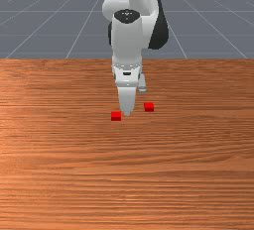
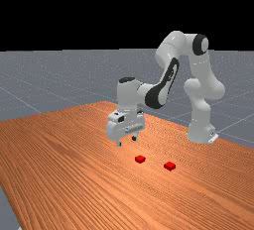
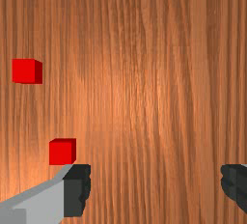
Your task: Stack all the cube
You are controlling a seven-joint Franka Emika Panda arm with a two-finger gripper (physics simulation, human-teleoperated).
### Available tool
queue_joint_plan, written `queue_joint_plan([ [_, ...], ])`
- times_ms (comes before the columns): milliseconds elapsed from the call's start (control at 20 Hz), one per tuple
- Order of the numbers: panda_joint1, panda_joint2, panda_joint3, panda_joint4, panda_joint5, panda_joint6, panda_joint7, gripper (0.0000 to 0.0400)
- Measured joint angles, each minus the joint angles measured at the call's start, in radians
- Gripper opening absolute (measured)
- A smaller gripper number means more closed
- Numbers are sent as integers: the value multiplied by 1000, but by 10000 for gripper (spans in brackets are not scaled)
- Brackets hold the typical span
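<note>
No stack stands, so the task seems wholly undone. One small red cube [image 1: 116,116] and a second small red cube [image 1: 149,107] sit apart, directly on the orange-brown wooden worktop [image 1: 127,184], well inward from its edge near the arm's base [image 2: 201,131]. The white-and-grey pincer [image 3: 156,183] is spread wide, holding nothing; grasping, lifting and placing remain.

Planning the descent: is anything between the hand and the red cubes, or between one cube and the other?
Nothing visible stands between the hand and the nearer cube or the farther cube, nor between them. In the wrist view, one finger looks close to the nearer cube; I'd align first.
</note>
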Motion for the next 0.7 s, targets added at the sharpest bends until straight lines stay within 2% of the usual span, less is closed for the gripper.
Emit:
queue_joint_plan([
  [50, 0, 0, 0, 0, 0, 0, 0, 243],
  [100, 0, 0, 0, 0, 0, 0, 0, 148],
  [150, 0, 0, 0, 0, 0, 0, 0, 90],
  [250, 0, 0, 0, 0, 0, 0, 0, 33],
  [300, 0, 8, 0, 14, 0, -21, 0, 177],
  [350, 0, 9, 0, 10, 0, -12, 0, 265],
  [400, 4, 8, -4, 1, -10, 6, 9, 318],
  [500, 8, -2, -7, -16, -18, 12, 16, 370],
  [700, 8, -142, -9, -234, -1, 89, 59, 396],
])
